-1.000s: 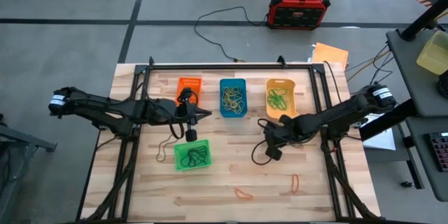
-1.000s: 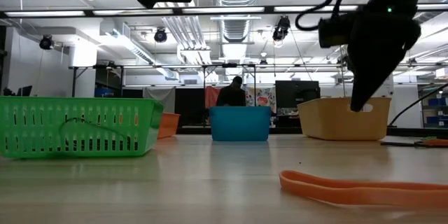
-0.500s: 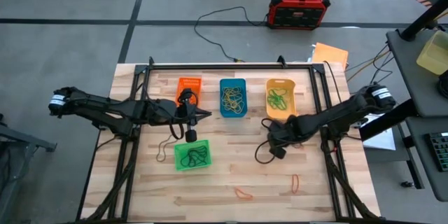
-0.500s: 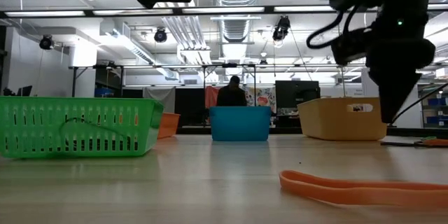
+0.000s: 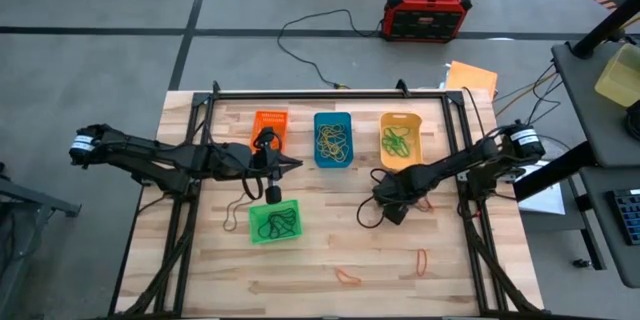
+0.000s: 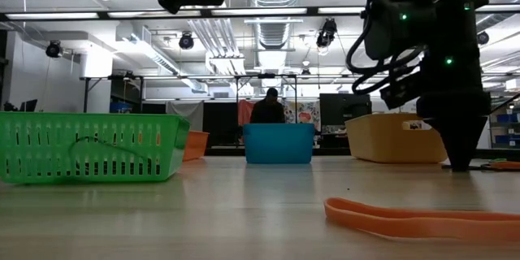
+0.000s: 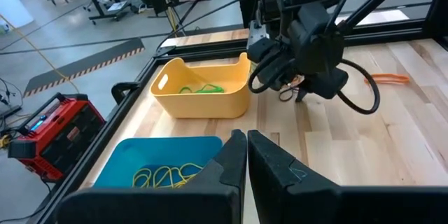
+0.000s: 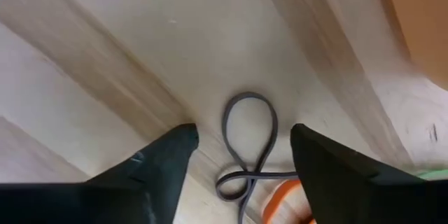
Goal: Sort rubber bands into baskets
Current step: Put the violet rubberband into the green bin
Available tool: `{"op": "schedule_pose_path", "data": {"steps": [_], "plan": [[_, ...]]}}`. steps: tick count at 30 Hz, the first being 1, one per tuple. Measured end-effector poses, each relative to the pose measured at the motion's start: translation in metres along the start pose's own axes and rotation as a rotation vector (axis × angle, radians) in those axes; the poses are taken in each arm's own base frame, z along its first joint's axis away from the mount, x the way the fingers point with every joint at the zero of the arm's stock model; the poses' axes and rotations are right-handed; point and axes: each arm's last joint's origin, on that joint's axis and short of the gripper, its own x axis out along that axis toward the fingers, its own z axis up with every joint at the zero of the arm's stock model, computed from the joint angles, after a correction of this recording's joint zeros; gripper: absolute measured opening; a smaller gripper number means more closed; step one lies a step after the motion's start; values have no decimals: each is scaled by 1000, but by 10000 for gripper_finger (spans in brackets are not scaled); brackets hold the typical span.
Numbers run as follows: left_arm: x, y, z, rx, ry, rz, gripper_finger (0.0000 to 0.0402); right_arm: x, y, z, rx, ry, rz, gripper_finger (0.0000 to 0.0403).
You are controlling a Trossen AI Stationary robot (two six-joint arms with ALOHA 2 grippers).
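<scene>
Right tool (image 8: 241, 155) agape — astride dark band (image 8: 246, 143)

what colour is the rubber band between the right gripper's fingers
Dark grey-brown thin twisted rubber band, best seen in the right wrist view.

The high view looks straight down on the whole worktop (image 5: 320, 250) from well above. The low view sits at worktop height, facing level across to the room behind. The left wrist view looks forward past the left gripper (image 7: 246, 155) toward the right gripper (image 7: 302, 95), the yellow-orange basket (image 7: 203, 96) just beside it in both views. The right wrist view hangs close above a dark brown rubber band (image 8: 246, 147) between its fingers.
</scene>
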Motion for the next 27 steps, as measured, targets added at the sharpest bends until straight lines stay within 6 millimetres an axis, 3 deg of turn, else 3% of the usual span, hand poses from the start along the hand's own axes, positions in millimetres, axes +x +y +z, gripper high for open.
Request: {"op": "schedule_pose_path", "data": {"steps": [5,10,16,25,27], "plan": [[0,0,0,-2,-5,0,0,-1,-3,-2,7,23,-21,259],[0,0,0,-2,-5,0,0,1,-3,-2,-26,32,8,237],[0,0,-1,-1,-1,0,0,9,-2,-3,-77,17,59,179],[0,0,-1,0,0,0,0,10,-1,-3,-150,13,77,30],[0,0,-1,0,0,0,0,10,-1,-3,-159,11,79,16]]}}
